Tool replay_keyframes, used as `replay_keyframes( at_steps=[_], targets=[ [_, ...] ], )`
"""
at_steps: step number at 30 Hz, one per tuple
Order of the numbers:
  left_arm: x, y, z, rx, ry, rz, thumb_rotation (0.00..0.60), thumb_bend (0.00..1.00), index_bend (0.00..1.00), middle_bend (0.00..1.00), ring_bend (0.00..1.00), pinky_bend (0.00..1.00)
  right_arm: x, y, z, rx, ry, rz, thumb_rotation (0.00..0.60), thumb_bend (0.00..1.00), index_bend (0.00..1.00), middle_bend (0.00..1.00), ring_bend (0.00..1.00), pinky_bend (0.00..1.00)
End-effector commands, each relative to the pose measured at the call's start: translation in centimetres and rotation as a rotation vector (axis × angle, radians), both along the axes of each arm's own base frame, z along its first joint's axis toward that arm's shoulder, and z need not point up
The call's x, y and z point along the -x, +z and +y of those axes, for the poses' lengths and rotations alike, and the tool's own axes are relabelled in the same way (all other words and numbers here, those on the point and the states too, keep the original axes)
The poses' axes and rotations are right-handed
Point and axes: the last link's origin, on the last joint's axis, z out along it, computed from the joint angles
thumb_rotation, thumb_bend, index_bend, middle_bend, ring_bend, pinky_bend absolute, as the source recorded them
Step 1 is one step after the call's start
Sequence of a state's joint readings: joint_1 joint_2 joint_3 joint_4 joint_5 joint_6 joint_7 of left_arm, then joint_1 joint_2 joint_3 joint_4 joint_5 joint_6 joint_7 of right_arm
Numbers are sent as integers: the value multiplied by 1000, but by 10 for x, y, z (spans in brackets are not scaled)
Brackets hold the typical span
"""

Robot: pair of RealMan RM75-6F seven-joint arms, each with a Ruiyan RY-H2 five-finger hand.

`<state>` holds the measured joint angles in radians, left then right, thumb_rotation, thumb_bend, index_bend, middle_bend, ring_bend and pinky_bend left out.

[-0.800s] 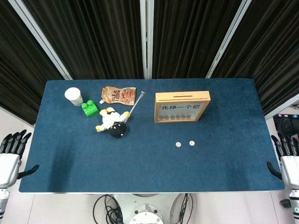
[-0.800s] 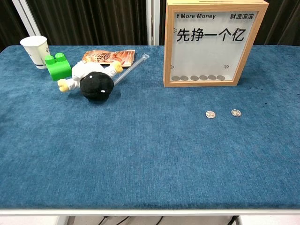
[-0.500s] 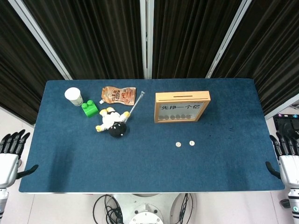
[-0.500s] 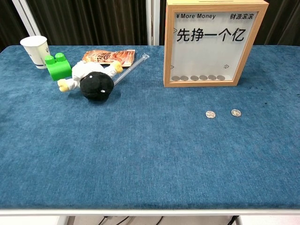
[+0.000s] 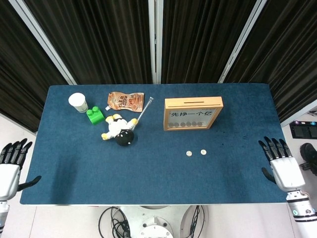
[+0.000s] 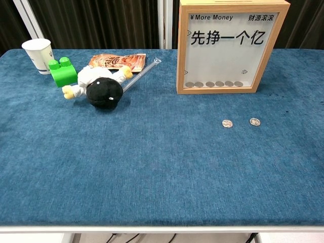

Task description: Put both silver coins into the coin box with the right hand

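Chest view: both hands out of frame

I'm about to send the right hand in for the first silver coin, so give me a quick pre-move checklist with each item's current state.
1. Right hand free: ok, open over the table's right edge, holding nothing.
2. Two small round silver coins reachable: ok, flat on the blue cloth table, apart.
3. Path to the coins: ok, bare cloth between.
4. Wooden glass-fronted coin box: ok, upright behind the coins.
5. Top slot unblocked: ok, dark slot visible.
6. Left hand: ok, open, off the left edge.
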<state>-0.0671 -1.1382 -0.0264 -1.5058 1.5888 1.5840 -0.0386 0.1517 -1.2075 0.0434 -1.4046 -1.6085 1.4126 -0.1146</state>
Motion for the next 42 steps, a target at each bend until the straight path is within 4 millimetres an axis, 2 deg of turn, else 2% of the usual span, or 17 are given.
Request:
replay_keyframes(
  at_steps=[1,7,13,15,22,31,42],
  targets=[
    [-1,0,-1,-2,-5,0,600,66,54,0,0,0,-24,-22,-17,-79,76,26,600,202,0,0,0,0],
    [-3,-1,-5,0,-7,-2,600,66,54,0,0,0,-48,-63,-45,-208,112,65,600,203,0,0,0,0],
    [0,1,-6,-1,1,-4,600,67,54,0,0,0,-56,-91,-63,-242,94,52,600,203,2,0,0,0],
    [0,1,-6,0,1,-4,600,66,54,0,0,0,-59,-97,-68,-243,87,32,600,208,30,0,0,0],
    [3,2,-5,6,8,-8,600,66,55,0,0,0,-61,-120,-83,-210,59,-32,600,271,228,0,0,0],
    [6,4,-5,5,16,-12,600,66,55,0,0,0,-62,-145,-87,-247,53,-58,600,280,264,0,0,0],
    [9,3,-5,13,23,-15,600,67,55,0,0,0,-60,-158,-87,-237,32,-91,600,303,323,5,0,0]
  ],
)
